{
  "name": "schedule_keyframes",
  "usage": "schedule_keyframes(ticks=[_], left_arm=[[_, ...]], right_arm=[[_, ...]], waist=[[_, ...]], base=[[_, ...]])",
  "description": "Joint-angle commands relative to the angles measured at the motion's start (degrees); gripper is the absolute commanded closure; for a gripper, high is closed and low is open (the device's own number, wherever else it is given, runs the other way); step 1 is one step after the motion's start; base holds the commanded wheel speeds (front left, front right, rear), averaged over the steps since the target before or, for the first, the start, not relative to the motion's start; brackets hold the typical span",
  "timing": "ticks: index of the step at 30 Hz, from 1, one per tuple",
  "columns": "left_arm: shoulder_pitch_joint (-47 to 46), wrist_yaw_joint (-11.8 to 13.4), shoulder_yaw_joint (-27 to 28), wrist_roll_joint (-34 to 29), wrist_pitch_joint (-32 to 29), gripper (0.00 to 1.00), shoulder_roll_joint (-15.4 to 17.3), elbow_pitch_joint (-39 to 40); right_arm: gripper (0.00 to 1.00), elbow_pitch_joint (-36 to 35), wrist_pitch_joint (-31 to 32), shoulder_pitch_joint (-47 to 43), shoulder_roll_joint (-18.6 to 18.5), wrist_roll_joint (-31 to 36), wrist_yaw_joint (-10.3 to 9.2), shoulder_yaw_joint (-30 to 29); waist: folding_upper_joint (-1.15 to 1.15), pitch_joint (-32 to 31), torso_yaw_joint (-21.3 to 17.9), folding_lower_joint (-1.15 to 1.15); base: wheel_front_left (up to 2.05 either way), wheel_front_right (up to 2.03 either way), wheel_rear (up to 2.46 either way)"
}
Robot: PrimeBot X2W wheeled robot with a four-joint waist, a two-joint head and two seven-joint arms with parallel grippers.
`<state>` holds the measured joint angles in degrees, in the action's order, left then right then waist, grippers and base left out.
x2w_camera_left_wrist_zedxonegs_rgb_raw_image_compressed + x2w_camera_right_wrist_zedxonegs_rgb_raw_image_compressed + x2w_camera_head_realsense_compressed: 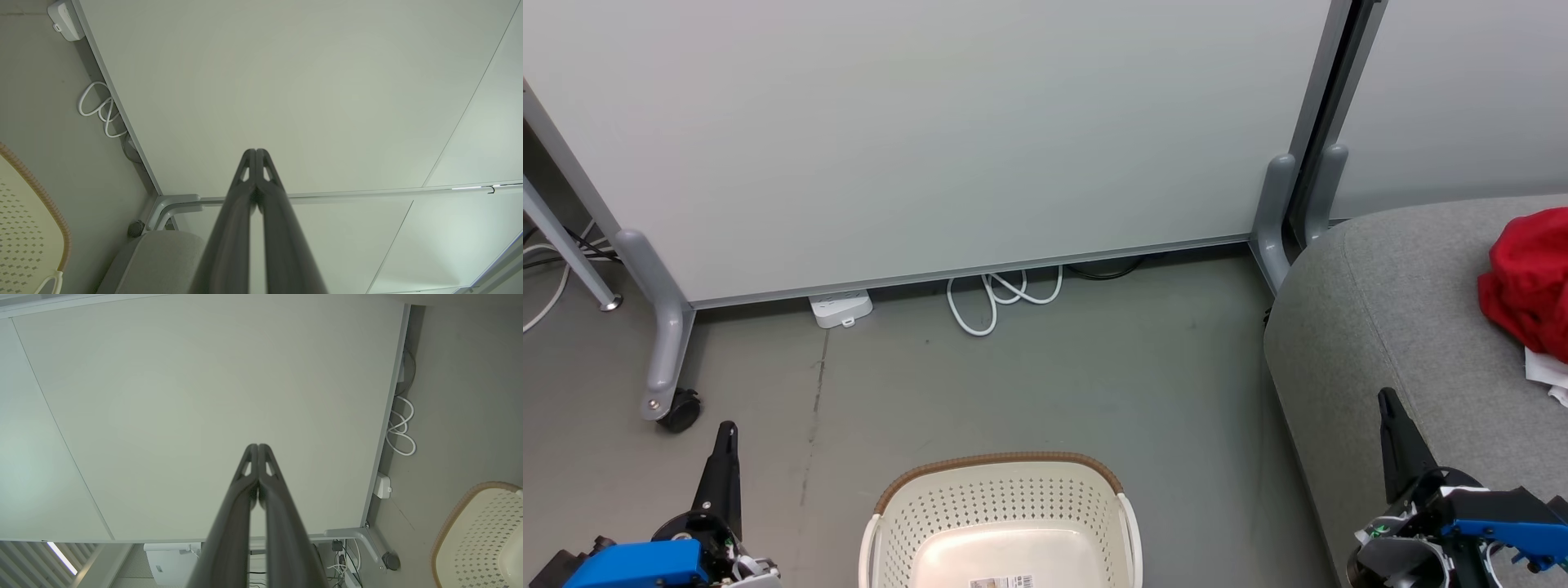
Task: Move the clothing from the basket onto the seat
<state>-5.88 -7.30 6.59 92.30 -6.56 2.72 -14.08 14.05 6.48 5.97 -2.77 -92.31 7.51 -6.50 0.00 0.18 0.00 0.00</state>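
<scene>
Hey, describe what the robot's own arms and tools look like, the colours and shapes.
The left tool and right tool each have two long, dark grey fingers tapering to a narrow tip, with small triangular cut-outs near the end. Behind each sits a bright blue housing over black and grey parts, with thin white wiring. The right one also shows small green marks.

The left gripper [726, 433] sits at the lower left of the head view. Its two long dark fingers are pressed together into one blade that points up and slightly right, with nothing between them. Below it is the left wrist's blue housing [633, 563]. The right gripper [1387, 404], at the lower right, is likewise closed and empty, leaning up and left from the right wrist's blue housing [1503, 510]. Each wrist view shows its own gripper [255, 152] [258, 447] with tips touching.
</scene>
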Motion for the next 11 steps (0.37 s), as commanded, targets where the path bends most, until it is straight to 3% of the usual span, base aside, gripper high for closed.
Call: schedule_keyframes(ticks=[1, 11], left_arm=[[-0.67, -0.35, 0.15, 0.12, -0.22, 1.0, 0.31, 0.16], [-0.67, -0.35, 0.16, 0.12, -0.22, 1.0, 0.31, 0.17]], right_arm=[[1.0, 0.1, 0.1, 0.56, -0.19, -0.19, -0.04, -0.07], [1.0, 0.09, 0.1, 0.56, -0.19, -0.19, -0.04, -0.07]], waist=[[0.0, 0.0, 0.0, 0.0], [0.0, 0.0, 0.0, 0.0]], base=[[0.0, 0.0, 0.0], [0.0, 0.0, 0.0]])
